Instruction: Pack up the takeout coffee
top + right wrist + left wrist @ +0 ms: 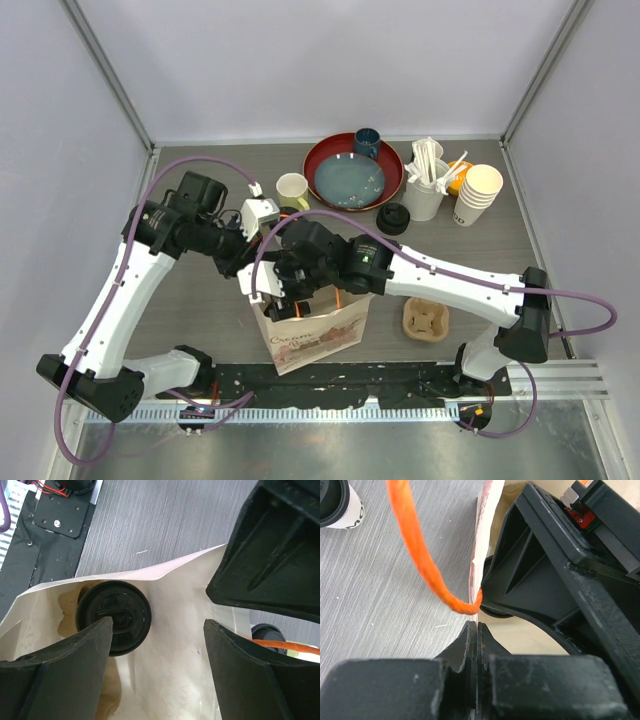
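**Paper bag (pixel 315 335) with one lidded cup (pixel 122 612) standing inside; second lidded cup (pixel 393 218) outside, at twelve o'clock of the bag.**
We judge the cups light, thin-walled, easily crushed and apt to spill, so they are best taken gently round the paper wall and kept upright. The right gripper (pixel 157 625) hangs spread over the bag mouth, with the packed cup below at its nine o'clock in the wrist view. The left gripper (pixel 476 630) is pressed together on the bag's edge.

The left gripper (pixel 476 630) was clamped on the bag (pixel 484 525) rim; the right gripper (pixel 157 630) pointed down, jaws spread wide.
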Controlling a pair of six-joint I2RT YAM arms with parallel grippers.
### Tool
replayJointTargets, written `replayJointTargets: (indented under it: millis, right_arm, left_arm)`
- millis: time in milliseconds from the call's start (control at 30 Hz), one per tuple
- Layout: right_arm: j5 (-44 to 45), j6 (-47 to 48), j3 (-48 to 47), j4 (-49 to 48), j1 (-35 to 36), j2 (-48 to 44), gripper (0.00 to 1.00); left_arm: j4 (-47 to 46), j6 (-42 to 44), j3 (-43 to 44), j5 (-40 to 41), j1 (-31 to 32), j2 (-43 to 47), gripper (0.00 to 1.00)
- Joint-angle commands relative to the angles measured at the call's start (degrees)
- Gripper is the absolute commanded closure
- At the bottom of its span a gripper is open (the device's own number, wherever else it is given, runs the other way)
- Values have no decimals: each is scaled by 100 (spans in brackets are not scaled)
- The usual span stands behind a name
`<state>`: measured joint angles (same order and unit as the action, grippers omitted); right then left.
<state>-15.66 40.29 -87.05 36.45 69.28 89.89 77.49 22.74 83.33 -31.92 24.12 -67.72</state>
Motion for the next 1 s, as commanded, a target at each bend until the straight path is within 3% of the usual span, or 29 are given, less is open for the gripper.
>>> replayJointTargets:
  millis: [0,500,967]
  right_arm:
    - [98,-197,12,-480,25,-279,21]
    - [845,-1434,126,-973,25,-367,22]
    - [960,-2860,-286,-613,25,-578,23]
  left_arm:
    - [73,-59,122,11,14,93,100]
    - [64,-94,166,-7,67,154,100]
    - [20,-95,131,19,84,154,100]
